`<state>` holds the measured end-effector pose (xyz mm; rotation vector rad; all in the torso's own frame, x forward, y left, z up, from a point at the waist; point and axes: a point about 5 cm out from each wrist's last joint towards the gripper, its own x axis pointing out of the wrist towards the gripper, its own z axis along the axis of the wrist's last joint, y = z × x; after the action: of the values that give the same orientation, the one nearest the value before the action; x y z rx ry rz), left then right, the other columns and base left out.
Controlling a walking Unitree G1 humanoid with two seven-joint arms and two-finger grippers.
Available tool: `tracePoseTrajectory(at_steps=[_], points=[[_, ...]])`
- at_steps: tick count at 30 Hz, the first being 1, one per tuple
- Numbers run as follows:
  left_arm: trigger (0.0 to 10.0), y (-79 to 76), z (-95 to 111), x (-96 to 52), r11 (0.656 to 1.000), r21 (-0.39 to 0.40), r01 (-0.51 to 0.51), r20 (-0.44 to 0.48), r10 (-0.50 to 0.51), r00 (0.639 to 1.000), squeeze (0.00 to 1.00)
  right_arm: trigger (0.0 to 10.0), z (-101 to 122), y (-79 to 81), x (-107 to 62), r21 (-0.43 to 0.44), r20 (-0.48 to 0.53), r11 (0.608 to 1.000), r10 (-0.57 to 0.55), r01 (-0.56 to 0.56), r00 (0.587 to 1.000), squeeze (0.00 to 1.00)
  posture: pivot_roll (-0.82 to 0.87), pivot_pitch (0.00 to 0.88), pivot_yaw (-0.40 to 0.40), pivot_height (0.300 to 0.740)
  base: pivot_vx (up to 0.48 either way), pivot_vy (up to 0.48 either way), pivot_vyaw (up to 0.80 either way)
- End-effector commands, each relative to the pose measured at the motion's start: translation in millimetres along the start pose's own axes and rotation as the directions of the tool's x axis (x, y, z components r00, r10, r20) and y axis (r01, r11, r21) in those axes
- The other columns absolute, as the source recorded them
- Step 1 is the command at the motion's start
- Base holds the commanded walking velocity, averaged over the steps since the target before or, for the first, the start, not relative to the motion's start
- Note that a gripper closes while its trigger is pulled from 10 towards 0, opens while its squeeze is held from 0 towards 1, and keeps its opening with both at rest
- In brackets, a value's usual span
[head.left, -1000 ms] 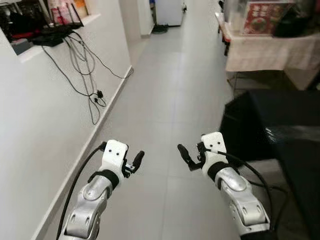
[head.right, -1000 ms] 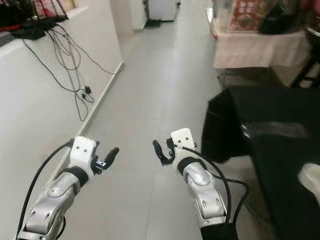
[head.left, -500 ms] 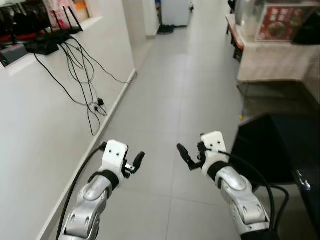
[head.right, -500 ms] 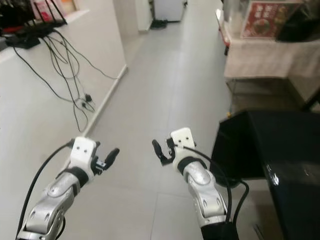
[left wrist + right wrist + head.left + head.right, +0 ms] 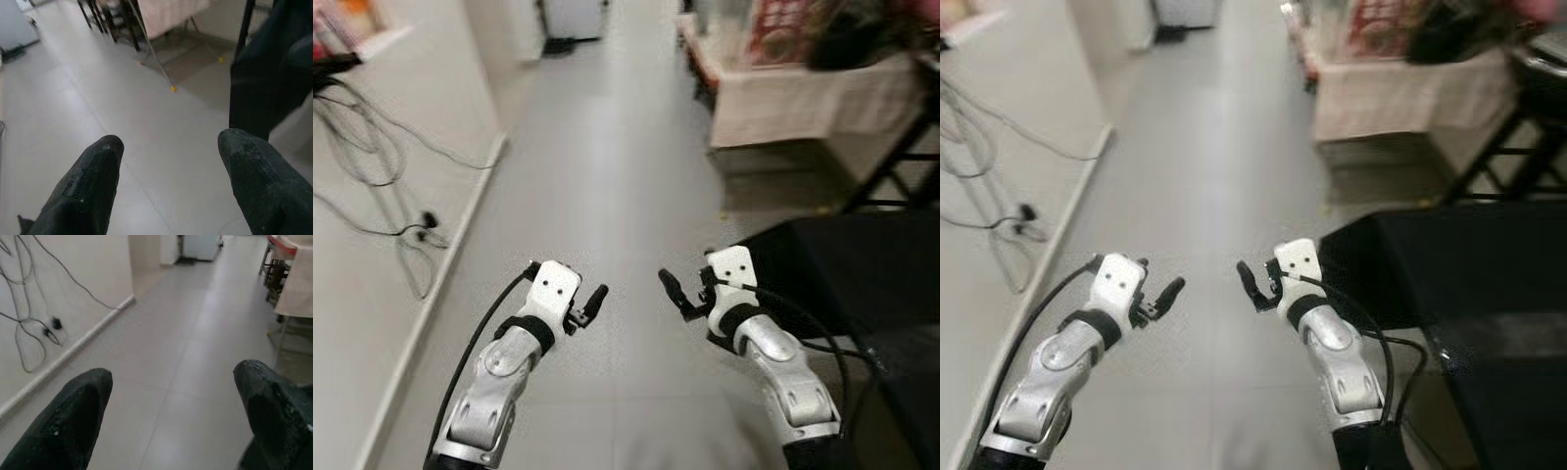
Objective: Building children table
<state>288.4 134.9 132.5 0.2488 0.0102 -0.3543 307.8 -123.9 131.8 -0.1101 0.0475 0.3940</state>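
Observation:
I hold both arms up in front of me over a grey tiled corridor floor (image 5: pixel 597 147). My left gripper (image 5: pixel 593 300) is open with nothing between its fingers; in the left wrist view its fingertips (image 5: pixel 105 149) stand wide apart above bare floor. My right gripper (image 5: pixel 672 290) is also open and holds nothing, and its fingertips (image 5: pixel 90 387) frame the floor and the wall's skirting. The two grippers point forward along the corridor, a short gap apart. No loose table parts can be made out.
A low black piece of furniture (image 5: pixel 862 264) stands close on my right. Beyond it is a table with a pale cloth (image 5: pixel 803 93) and dark legs. Loose cables (image 5: pixel 372 186) hang on the white wall at the left. A white appliance (image 5: pixel 573 15) stands at the corridor's far end.
The whole view has swung to the right: the wall shelf with its cables has slid toward the left edge and the cloth-covered table has come nearer the centre. Both arms keep their pose.

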Motion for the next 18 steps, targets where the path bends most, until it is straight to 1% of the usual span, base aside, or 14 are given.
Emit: tracePoseTrajectory(at_steps=[1, 4, 6, 7, 10, 14, 18], points=[[10.0, -0.2, 0.8, 0.2, 1.000, 0.027, -0.008, -0.002, 0.008, 1.000, 0.00, 10.0, -3.1, -3.5, -2.0, -0.006, -0.011, 1.000, -0.011, 0.011, 1.000, 0.00, -0.02, 0.096, 0.054, 0.740, 0.000, 0.000, -0.80], [10.0, 0.2, 1.0, 0.4, 0.999, 0.037, -0.014, -0.002, 0.014, 1.000, 0.00, 10.0, -3.0, -3.5, -2.1, -0.004, -0.010, 1.000, -0.011, 0.011, 1.000, 0.00, -0.02, 0.096, 0.054, 0.740, 0.000, 0.000, -0.80], [10.0, 0.9, 2.0, 1.3, 0.997, 0.066, -0.029, 0.000, 0.029, 1.000, 0.00, 10.0, -2.7, -3.7, -2.0, -0.002, -0.008, 1.000, -0.010, 0.010, 1.000, 0.00, -0.02, 0.096, 0.054, 0.740, 0.000, 0.000, -0.80], [10.0, 0.9, 2.0, 1.3, 0.997, 0.066, -0.029, 0.000, 0.029, 1.000, 0.00, 10.0, -2.7, -3.7, -2.0, -0.002, -0.008, 1.000, -0.010, 0.010, 1.000, 0.00, -0.02, 0.096, 0.054, 0.740, 0.000, 0.000, -0.80], [10.0, 3.4, 5.1, 3.9, 0.993, 0.096, -0.071, 0.012, 0.070, 0.997, 0.00, 10.0, -1.0, -4.1, -0.9, -0.006, 0.002, 1.000, -0.005, 0.005, 1.000, 0.00, -0.02, 0.095, 0.051, 0.740, 0.000, 0.000, -0.80], [10.0, 1.8, 4.3, 4.0, 0.995, 0.086, -0.043, 0.007, 0.043, 0.999, 0.00, 10.0, -0.2, -3.9, -0.4, -0.014, 0.007, 1.000, -0.001, 0.001, 1.000, 0.00, -0.02, 0.094, 0.052, 0.740, 0.000, 0.000, -0.80], [10.0, 0.1, 6.1, 2.9, 0.999, 0.050, -0.012, 0.035, 0.010, 0.999, 0.00, 10.0, 0.6, -2.9, 0.0, -0.028, 0.011, 1.000, 0.004, -0.003, 1.000, 0.00, -0.02, 0.094, 0.053, 0.740, 0.000, 0.000, -0.80]])
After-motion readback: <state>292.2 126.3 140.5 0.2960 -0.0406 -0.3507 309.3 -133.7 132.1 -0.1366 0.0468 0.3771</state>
